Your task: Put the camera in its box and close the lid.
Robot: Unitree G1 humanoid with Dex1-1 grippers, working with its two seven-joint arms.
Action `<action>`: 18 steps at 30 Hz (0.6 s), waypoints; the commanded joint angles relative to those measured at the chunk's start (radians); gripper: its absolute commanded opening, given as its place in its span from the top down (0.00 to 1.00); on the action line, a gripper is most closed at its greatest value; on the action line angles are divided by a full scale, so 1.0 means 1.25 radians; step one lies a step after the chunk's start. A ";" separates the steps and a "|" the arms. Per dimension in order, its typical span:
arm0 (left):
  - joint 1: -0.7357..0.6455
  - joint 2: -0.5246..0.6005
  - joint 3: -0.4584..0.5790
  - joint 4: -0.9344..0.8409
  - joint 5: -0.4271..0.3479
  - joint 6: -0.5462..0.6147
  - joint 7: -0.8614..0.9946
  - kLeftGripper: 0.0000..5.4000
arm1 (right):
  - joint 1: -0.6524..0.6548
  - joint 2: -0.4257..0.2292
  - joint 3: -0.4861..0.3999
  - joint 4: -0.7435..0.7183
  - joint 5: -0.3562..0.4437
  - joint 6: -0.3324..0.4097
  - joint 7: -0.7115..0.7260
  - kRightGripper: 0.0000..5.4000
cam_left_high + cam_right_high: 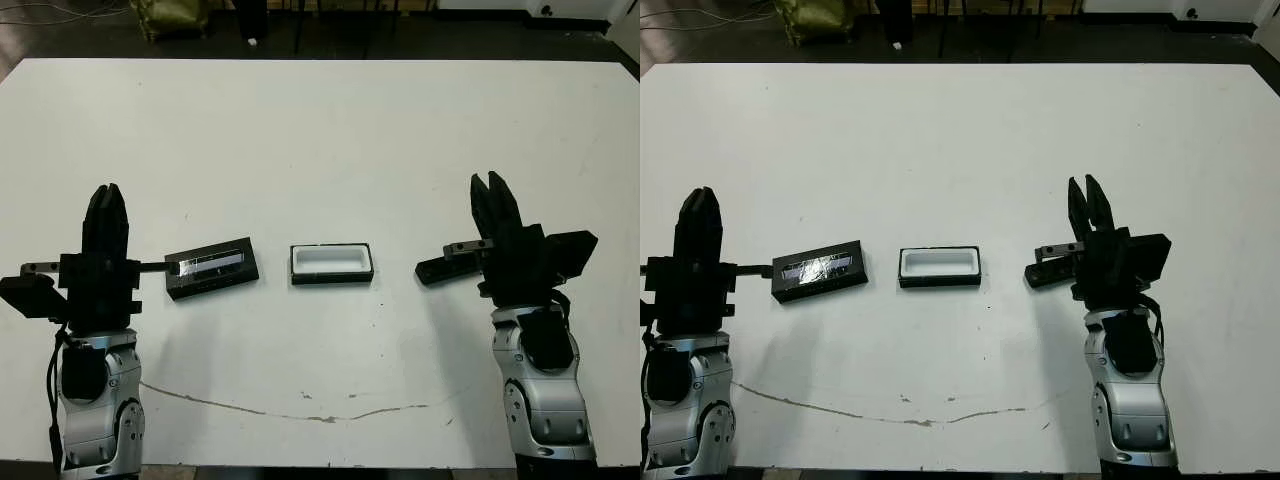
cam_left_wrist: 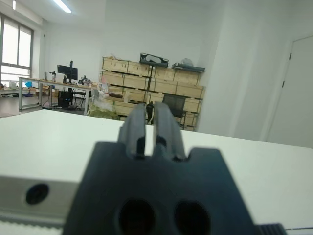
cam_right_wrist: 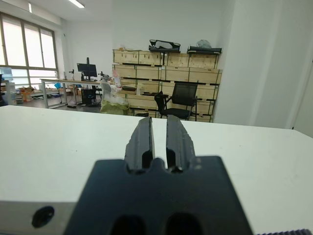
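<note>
Nearest you, a thin dark scuff line (image 1: 300, 413) runs across the front of the white tabletop (image 1: 320, 150), between the 2 silver forearms.

Your left hand (image 1: 107, 190) hovers at the left edge, pointing away from you. Its 2 black fingers (image 2: 138, 127) are drawn together with only a slit between them, and they grip nothing. Your right hand (image 1: 489, 180) stands at the right and leans slightly inward. Its fingers (image 3: 143, 137) are likewise nearly together around no object.

A dark bar (image 1: 445, 268) lies on the table below a small silvery bracket on the right hand's inner side. It looks to be the camera, not part of the hand.

The task's other pieces lie in a row between the 2 hands. The lid (image 1: 212, 267) lies flat just beside the left hand, turned at a slight angle, with its glossy strip facing up. The box (image 1: 331, 279) sits at mid-table, apart from the lid and well short of the right hand. It is open, and only its white lining shows inside.

Past that row the tabletop stretches to its far edge. Beyond it are a dark floor and an olive bag (image 1: 170, 15). The wrist views show shelves of wooden crates (image 3: 166, 61), an office chair (image 3: 176, 105) and desks by the windows.
</note>
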State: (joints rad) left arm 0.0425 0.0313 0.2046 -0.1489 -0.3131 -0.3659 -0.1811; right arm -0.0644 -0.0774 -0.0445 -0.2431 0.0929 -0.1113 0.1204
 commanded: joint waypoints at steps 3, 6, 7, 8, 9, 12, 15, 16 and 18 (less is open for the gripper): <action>0.013 0.003 0.001 0.015 -0.011 -0.004 -0.015 1.00 | 0.012 -0.003 -0.002 0.009 -0.008 -0.009 -0.003 1.00; 0.010 0.006 0.000 0.019 -0.013 -0.006 -0.023 1.00 | 0.009 -0.002 -0.004 0.026 -0.002 -0.034 0.004 1.00; 0.009 0.007 0.000 0.022 -0.021 -0.007 -0.031 1.00 | 0.011 -0.002 -0.003 0.023 -0.002 -0.029 0.002 1.00; 0.005 0.009 0.001 0.030 -0.028 -0.013 -0.042 1.00 | 0.013 -0.001 -0.002 0.018 -0.002 -0.021 0.000 1.00; 0.001 0.013 0.003 0.042 -0.036 -0.022 -0.057 1.00 | 0.013 -0.001 -0.001 0.018 -0.001 -0.020 0.001 1.00; -0.002 0.015 0.008 0.051 -0.053 -0.024 -0.074 1.00 | 0.014 -0.004 0.000 0.007 0.000 -0.005 0.002 1.00; 0.000 0.010 0.009 0.051 -0.045 -0.030 -0.068 1.00 | 0.012 -0.024 -0.014 -0.005 0.014 -0.001 0.020 1.00; -0.001 0.010 0.009 0.053 -0.042 -0.034 -0.068 1.00 | 0.010 -0.037 -0.023 -0.013 0.018 0.003 0.028 1.00; -0.004 0.011 0.007 0.055 -0.041 -0.038 -0.070 1.00 | 0.005 -0.072 -0.054 -0.031 0.038 0.019 0.051 1.00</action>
State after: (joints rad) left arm 0.0324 0.0411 0.2095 -0.0979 -0.3704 -0.4122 -0.2683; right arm -0.0655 -0.1293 -0.0811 -0.2714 0.1220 -0.1154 0.1663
